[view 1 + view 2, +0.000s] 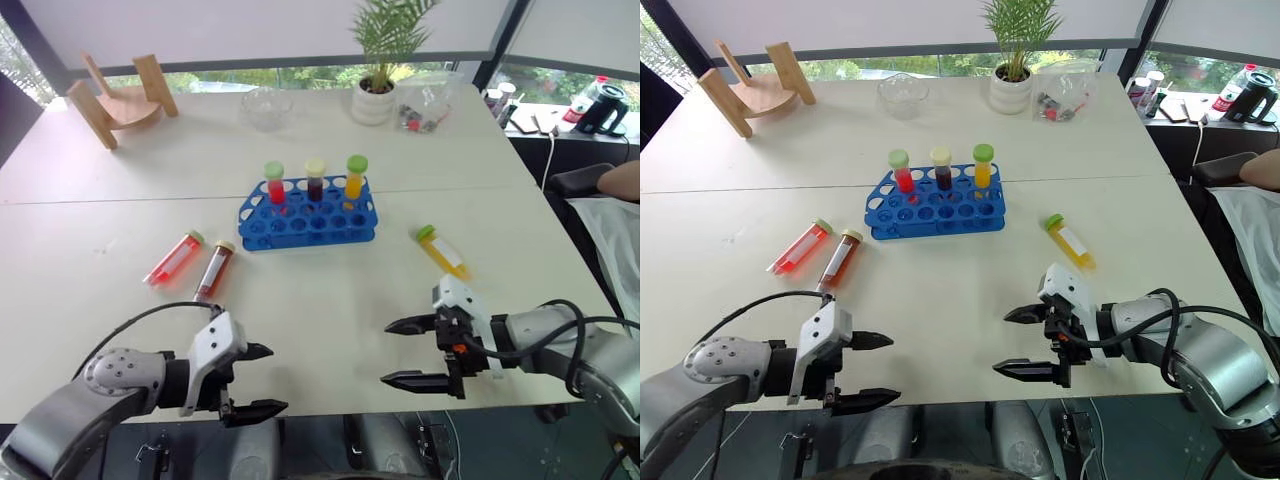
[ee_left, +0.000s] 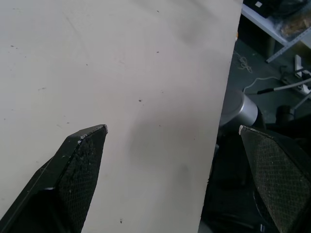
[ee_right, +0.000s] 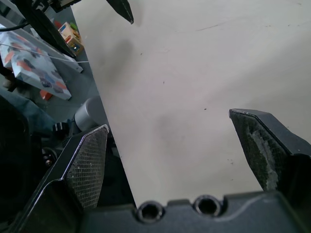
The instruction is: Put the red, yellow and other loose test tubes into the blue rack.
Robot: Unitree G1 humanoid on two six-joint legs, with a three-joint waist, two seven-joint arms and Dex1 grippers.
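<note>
Left gripper (image 1: 262, 380): we find it low over the near edge of the table (image 1: 330, 300), fingers spread wide, nothing between them, tips aimed inward toward the other arm.
Right gripper (image 1: 412, 352): we find it also at the near edge, fingers spread wide and empty, tips aimed inward toward the left one.
Nearest tube to left gripper: the brown tube (image 1: 214, 270), just beyond and slightly outboard of the gripper; cream cap at the far end, long axis running away from us with a slight lean.
Next to it: the red tube (image 1: 175, 258), green cap, lying just outboard of the brown one, the two close but apart; its long axis slants more strongly, cap end farther off.
Nearest tube to right gripper: the yellow tube (image 1: 441, 250), green cap, lying beyond the gripper on the table; long axis diagonal, cap end toward the table's middle.
Blue rack (image 1: 308, 214): at mid-table, beyond both grippers and between the loose tubes; three capped tubes stand upright in its back row, front holes empty.
Arm allocation, our judgement: left arm for brown and red, right arm for yellow.
Turning relation, our judgement: each gripper points across the table while its tube lies ahead, so the wrist must swing forward and set the fingers across the tube's long axis.
</note>
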